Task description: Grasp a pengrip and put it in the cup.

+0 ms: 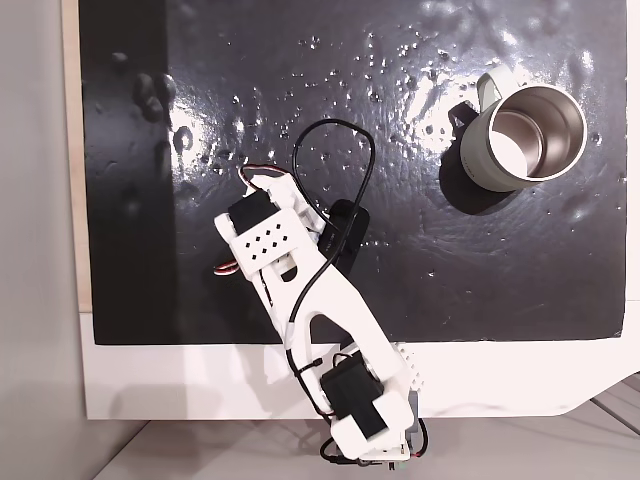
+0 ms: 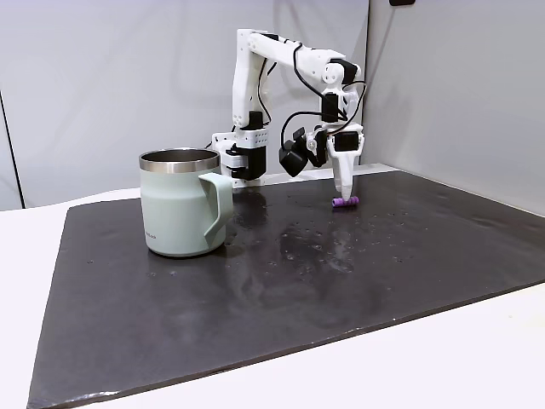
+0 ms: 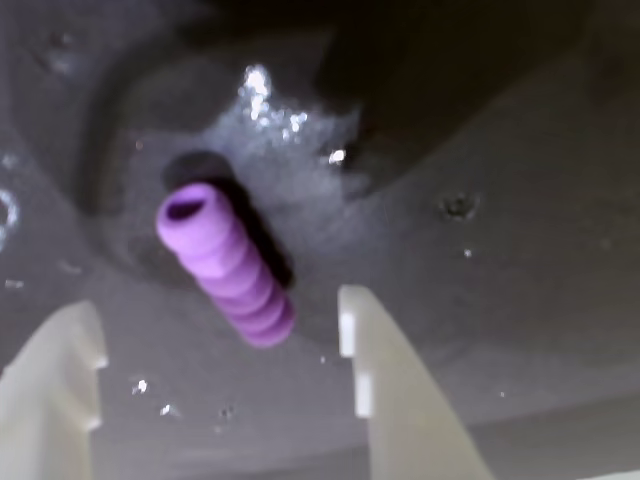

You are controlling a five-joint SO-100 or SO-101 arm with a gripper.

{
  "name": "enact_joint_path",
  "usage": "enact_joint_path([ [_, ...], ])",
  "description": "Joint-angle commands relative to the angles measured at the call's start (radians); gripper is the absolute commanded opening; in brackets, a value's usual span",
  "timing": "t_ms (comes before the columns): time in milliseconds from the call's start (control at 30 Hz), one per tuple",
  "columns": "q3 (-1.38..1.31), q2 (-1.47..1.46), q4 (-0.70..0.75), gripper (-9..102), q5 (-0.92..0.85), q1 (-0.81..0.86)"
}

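Purple pengrip (image 3: pixel 226 264) flat; cup (image 2: pixel 184 204) upright.

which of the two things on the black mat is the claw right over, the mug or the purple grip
The purple grip. It lies on its side between the open claw tips, while the mug stands upright far off across the mat.

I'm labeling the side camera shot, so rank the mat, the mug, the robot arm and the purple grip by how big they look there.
Largest to smallest in the fixed side view:
1. mat
2. robot arm, though it stands farther back
3. mug, nearer the camera, so unsure against the arm
4. purple grip
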Motion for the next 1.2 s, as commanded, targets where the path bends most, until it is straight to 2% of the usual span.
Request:
enact_joint_path([
  [0, -0.067, -0.018, -0.025, 23, 0.018, -0.002],
  [300, -0.091, -0.104, -0.071, 20, 0.009, 0.0],
  [433, -0.109, -0.124, -0.071, 13, 0.008, 0.006],
  [567, -0.114, -0.126, -0.072, 1, -0.003, 0.008],
  [800, -0.118, -0.071, -0.037, 0, 0.0, 0.018],
  [867, -0.156, -0.037, 0.023, 0, -0.018, 0.023],
  [1067, -0.443, 0.011, 0.319, 0, -0.083, 0.031],
  [1167, -0.54, 0.077, 0.38, 0, -0.149, 0.034],
])
